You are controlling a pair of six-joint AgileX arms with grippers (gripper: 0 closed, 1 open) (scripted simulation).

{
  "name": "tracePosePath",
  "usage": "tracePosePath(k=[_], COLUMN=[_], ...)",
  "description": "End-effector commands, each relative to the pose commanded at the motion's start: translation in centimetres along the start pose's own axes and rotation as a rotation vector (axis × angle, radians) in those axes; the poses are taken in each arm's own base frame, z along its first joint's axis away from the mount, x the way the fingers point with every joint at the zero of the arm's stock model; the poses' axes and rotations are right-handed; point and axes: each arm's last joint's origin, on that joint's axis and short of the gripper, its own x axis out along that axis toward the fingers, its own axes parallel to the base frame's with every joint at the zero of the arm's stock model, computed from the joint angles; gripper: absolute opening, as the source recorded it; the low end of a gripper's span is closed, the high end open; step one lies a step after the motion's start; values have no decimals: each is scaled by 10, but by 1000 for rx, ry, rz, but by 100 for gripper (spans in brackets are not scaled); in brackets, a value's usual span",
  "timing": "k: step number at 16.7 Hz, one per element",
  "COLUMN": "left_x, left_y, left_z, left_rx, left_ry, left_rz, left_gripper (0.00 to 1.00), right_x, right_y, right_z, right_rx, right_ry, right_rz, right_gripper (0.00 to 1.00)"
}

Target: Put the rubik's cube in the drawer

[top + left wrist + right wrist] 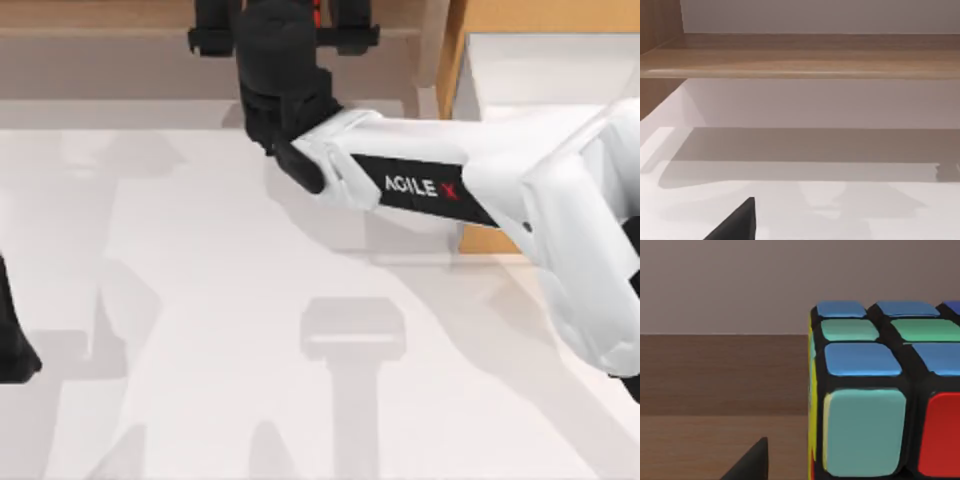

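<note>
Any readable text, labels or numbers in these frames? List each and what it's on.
"AGILE X" - white letters with a red X on a black panel along the right arm, top view.
No lettering on the rubik's cube in the right wrist view, only coloured squares.
No text on the wooden shelf in the left wrist view.

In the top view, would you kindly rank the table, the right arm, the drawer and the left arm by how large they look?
1. Table
2. Right arm, nearer the camera, which enlarges it
3. Drawer, partly covered
4. Left arm, a dark sliver at the left edge
</note>
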Motion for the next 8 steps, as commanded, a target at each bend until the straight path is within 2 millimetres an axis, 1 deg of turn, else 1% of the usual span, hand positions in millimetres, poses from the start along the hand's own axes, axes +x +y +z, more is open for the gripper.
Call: tracePosePath(k=[8], left_x=[0], left_y=[0], left_z=[0], left_rx=[0], left_ry=[0], left_rz=[0], left_gripper=[100], right_x=[0], right_y=[0], right_z=[0], right_rx=[0], right_ry=[0], right_rz=[0], right_gripper=[17])
